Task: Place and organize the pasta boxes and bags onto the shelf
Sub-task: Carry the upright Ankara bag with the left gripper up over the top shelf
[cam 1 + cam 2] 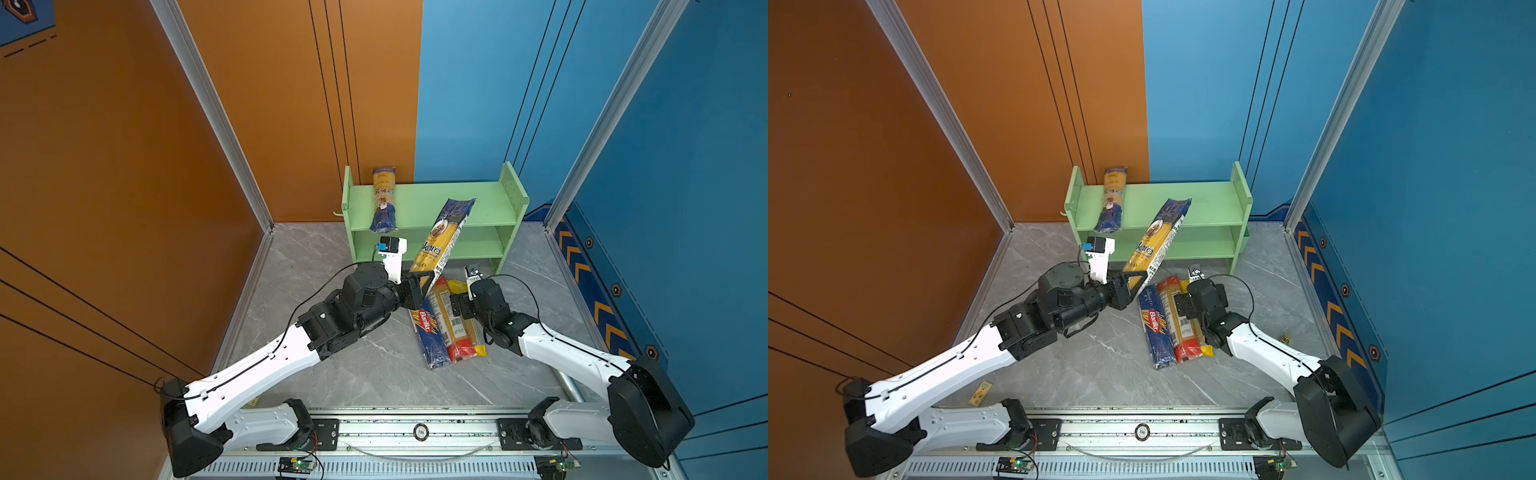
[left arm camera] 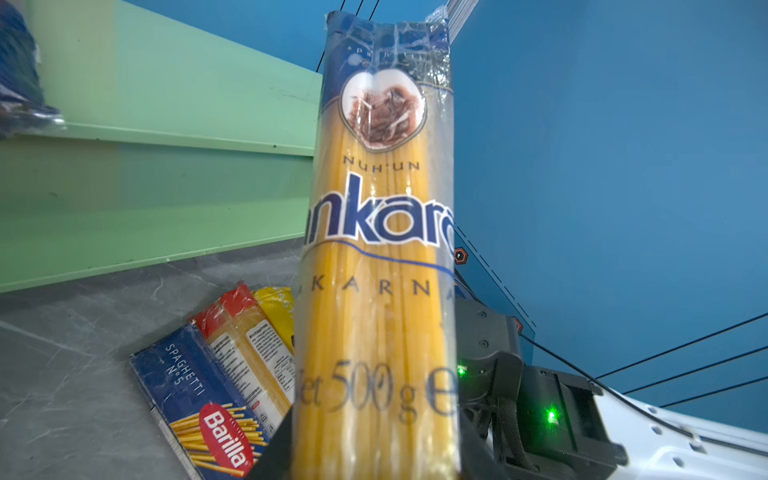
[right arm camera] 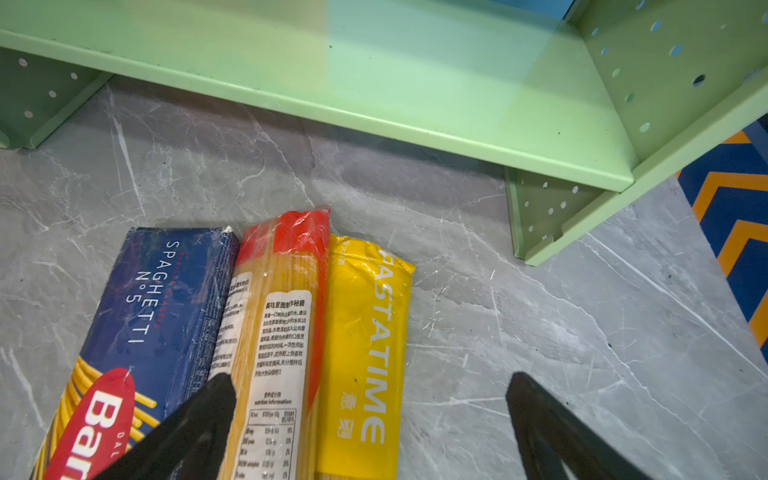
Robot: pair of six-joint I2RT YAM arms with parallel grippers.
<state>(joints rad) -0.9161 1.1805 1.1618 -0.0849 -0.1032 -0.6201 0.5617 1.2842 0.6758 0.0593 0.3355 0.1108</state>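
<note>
The light green shelf point(image 1: 490, 203) point(image 1: 1217, 208) point(image 3: 415, 83) stands at the back. One navy-and-yellow pasta packet point(image 1: 383, 199) point(image 1: 1112, 199) lies on its top tier at the left. My left gripper point(image 1: 417, 286) point(image 1: 1129, 286) point(image 2: 374, 457) is shut on the lower end of a second navy-and-yellow packet point(image 1: 441, 239) point(image 2: 382, 249), held tilted up in front of the shelf. On the floor lie the navy Barilla box point(image 1: 428, 332) point(image 3: 158, 299), a red-ended bag point(image 1: 451, 328) point(image 3: 282, 291) and a yellow-ended bag point(image 1: 473, 338) point(image 3: 365, 332), side by side. My right gripper point(image 1: 459, 305) point(image 3: 370, 419) hovers open over them.
Grey marble floor point(image 1: 374, 374) is bounded by orange and blue walls. A metal rail point(image 1: 415, 432) runs along the front. A small yellow item point(image 1: 980, 392) lies near the left arm's base and a small brass object point(image 1: 1285, 337) by the right arm.
</note>
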